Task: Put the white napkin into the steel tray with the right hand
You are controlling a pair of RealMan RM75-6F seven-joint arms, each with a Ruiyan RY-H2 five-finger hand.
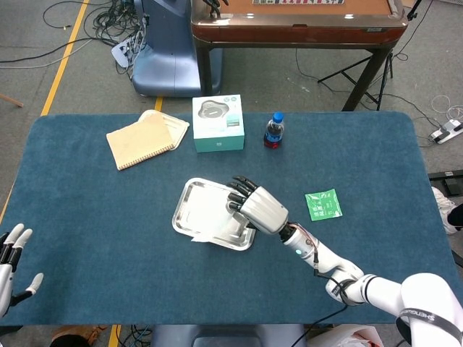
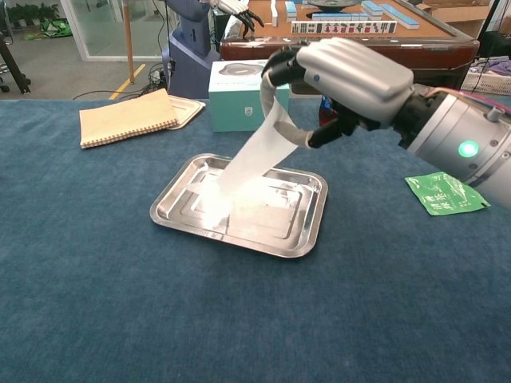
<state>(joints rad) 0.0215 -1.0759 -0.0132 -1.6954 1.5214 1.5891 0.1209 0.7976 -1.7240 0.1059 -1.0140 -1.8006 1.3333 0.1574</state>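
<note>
Gripping the white napkin (image 2: 254, 163), the right hand (image 2: 345, 78) hangs mid-frame over the steel tray (image 2: 180, 191). Napkin's lower end hangs above the tray. Left hand (image 1: 13, 254), lower left, spreads its fingers, holding nothing.

No legible text; green packet (image 2: 445, 193) print perhaps too small.

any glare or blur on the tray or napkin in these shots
Chest view: the steel tray shows bright glare on its floor where the white napkin hangs from the right hand, washing out the napkin's lower edge. Head view: the tray looks evenly pale and the napkin is hard to separate from it.
</note>
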